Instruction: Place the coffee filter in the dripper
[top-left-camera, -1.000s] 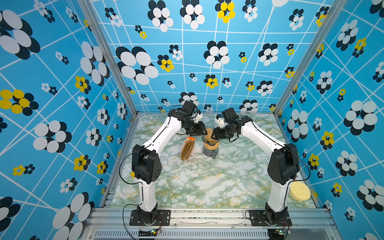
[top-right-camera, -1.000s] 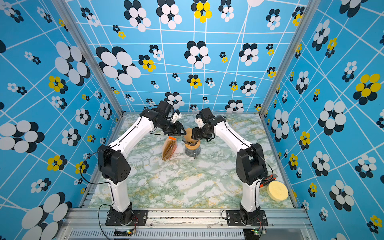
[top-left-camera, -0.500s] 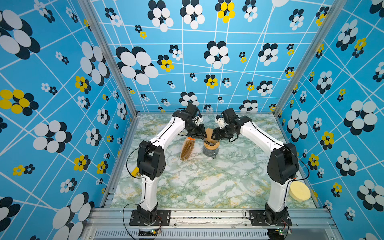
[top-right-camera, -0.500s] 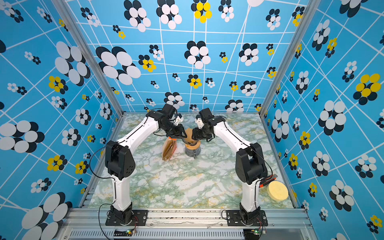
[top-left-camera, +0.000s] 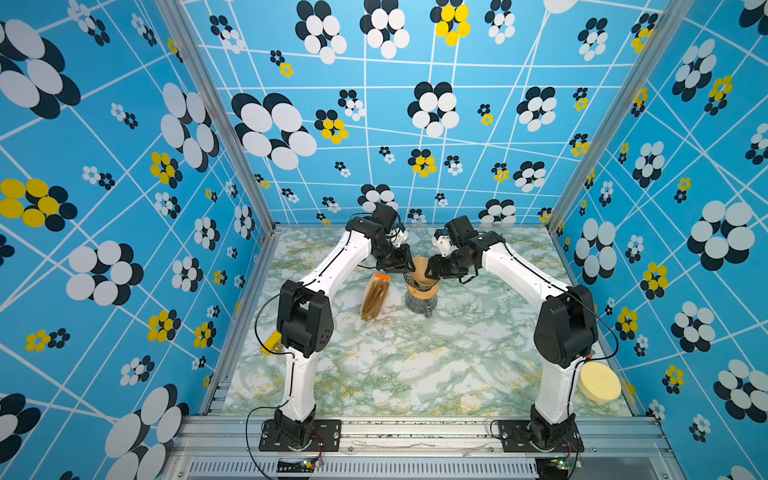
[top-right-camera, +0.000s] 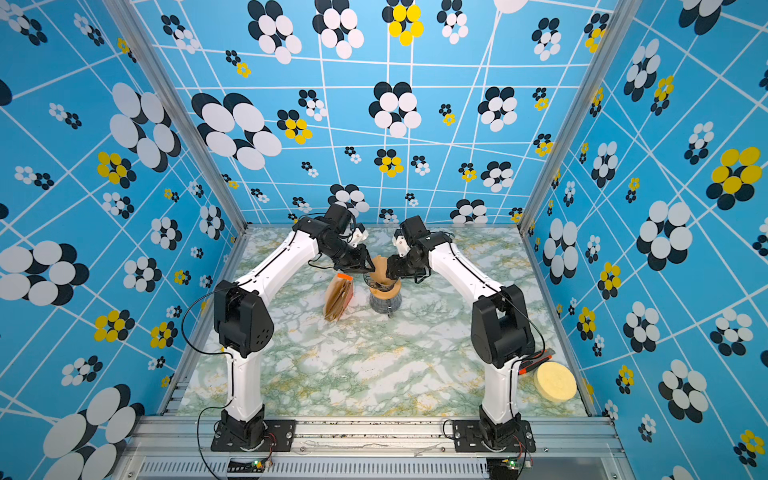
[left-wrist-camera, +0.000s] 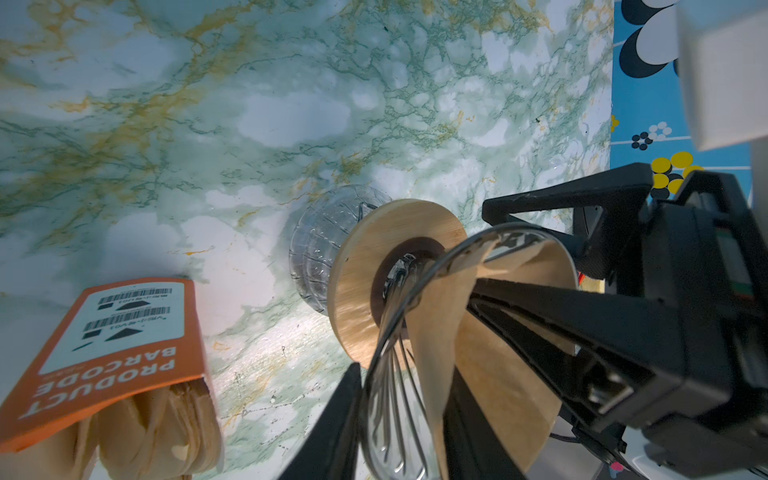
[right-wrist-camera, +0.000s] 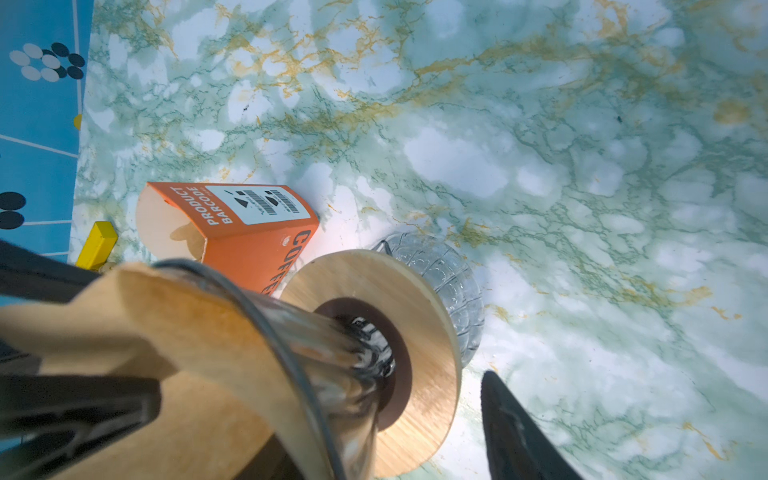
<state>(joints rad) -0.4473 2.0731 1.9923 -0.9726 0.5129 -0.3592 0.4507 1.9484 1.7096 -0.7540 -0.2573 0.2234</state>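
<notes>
Scanning back from the desk's near edge, I see the orange-tagged packet lying just beside the jug, whose wooden ring carries the dripper. The coffee filter sits curled in its mouth, partly above the rim; half seated, I judge. My right fingers straddle the rim, released. Whether my left fingers pinch, I cannot tell. Next I need to press the paper down gently.

Two high front views down over the table; both wrist views close on the dripper
</notes>
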